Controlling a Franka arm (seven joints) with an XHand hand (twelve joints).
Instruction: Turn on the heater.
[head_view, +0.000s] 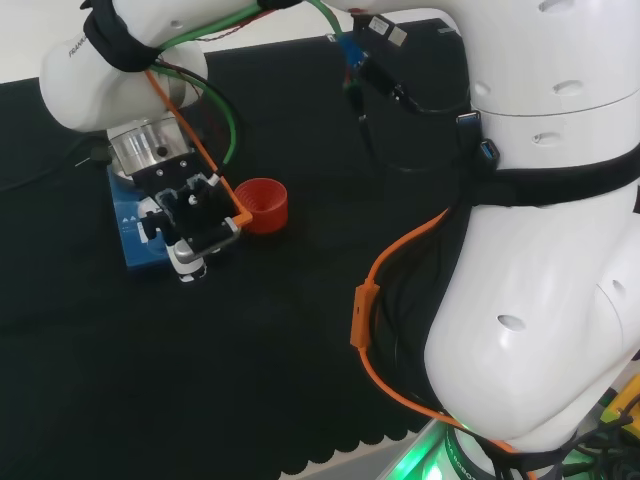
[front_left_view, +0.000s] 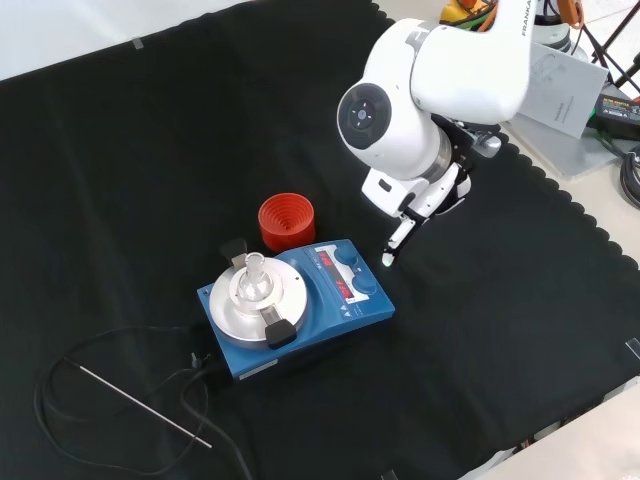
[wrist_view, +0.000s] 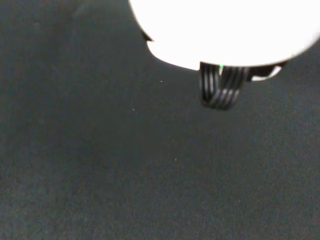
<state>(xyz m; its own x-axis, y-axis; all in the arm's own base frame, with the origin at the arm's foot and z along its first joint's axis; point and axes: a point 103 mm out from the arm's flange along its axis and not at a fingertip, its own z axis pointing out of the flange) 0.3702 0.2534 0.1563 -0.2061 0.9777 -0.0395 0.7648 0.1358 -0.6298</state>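
Blue heater (front_left_view: 300, 300), lower centre of front view; red ring (front_left_view: 287, 221) just behind it. Hand (front_left_view: 418, 200) upper right, one finger extended toward the heater, the rest unclear.

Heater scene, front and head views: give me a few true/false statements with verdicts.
1. The red ribbed ring stands on the cloth beside the blue heater. True.
2. A flask sits in the red ribbed ring. False: it holds nothing; a small clear vessel stands on the heater's round plate.
3. The robot hand grips the heater's knob. False: in the front view a finger points down just right of the heater's panel, holding nothing.
4. A thin metal rod lies on the cloth near the heater's cable. True.
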